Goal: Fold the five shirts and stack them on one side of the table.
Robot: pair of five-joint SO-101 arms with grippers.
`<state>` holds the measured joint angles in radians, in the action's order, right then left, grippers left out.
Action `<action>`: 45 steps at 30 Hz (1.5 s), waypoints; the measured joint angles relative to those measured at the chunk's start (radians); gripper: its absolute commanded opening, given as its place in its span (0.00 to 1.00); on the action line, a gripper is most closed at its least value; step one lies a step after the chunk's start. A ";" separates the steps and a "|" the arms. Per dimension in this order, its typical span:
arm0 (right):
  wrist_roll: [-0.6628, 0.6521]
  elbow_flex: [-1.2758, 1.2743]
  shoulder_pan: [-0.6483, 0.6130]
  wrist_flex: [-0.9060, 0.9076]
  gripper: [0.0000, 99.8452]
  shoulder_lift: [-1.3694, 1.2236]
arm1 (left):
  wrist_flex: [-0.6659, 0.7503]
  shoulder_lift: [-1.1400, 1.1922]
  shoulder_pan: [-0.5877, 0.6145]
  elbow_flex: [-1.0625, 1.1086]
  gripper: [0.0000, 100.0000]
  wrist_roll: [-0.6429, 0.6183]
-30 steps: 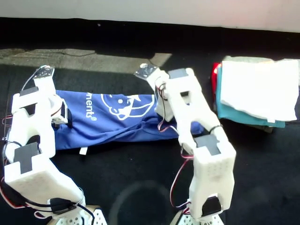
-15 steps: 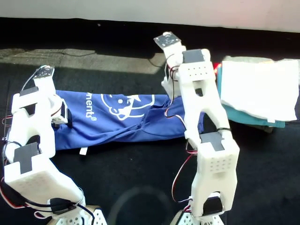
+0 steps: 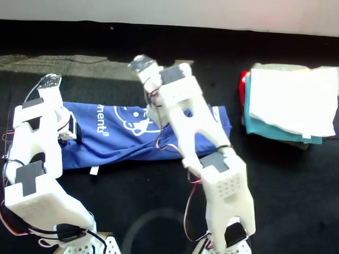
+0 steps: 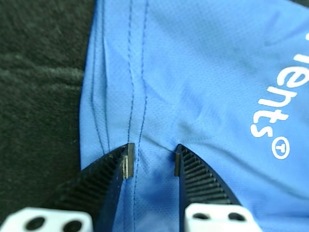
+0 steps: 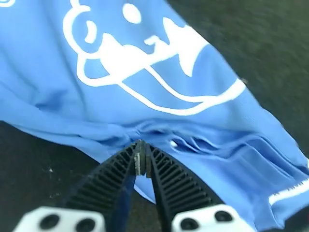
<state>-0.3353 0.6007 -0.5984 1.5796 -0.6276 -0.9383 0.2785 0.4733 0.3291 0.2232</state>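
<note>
A blue shirt (image 3: pixel 114 143) with a white print lies stretched out across the black table, wrinkled along its near edge. My left gripper (image 3: pixel 74 132) sits at its left end; in the left wrist view the gripper (image 4: pixel 152 161) is open, both tips pressed onto the blue cloth (image 4: pixel 203 72) beside a seam. My right gripper (image 3: pixel 153 114) hangs over the shirt's middle by the print. In the right wrist view that gripper (image 5: pixel 143 163) is shut just above the bunched folds of the shirt (image 5: pixel 193 135), with no cloth visibly held.
A stack of folded shirts (image 3: pixel 294 100) stands at the right side of the table: white on top, teal beneath, a red edge (image 3: pixel 243 87) at its left. Black tabletop (image 3: pixel 132 201) stretches in front of the shirt.
My right arm swung from the shirt's right end up toward the back, then left to above the shirt's middle. The shirt's right end now lies uncovered. The left arm stayed put.
</note>
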 measured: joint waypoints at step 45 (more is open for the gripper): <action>0.000 0.123 0.138 0.173 0.01 0.428 | -0.313 0.239 0.086 -0.496 0.26 -0.081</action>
<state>-0.3353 0.7234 -0.4603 1.7530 -0.1995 -1.2513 0.5178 0.5593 -0.1665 0.1419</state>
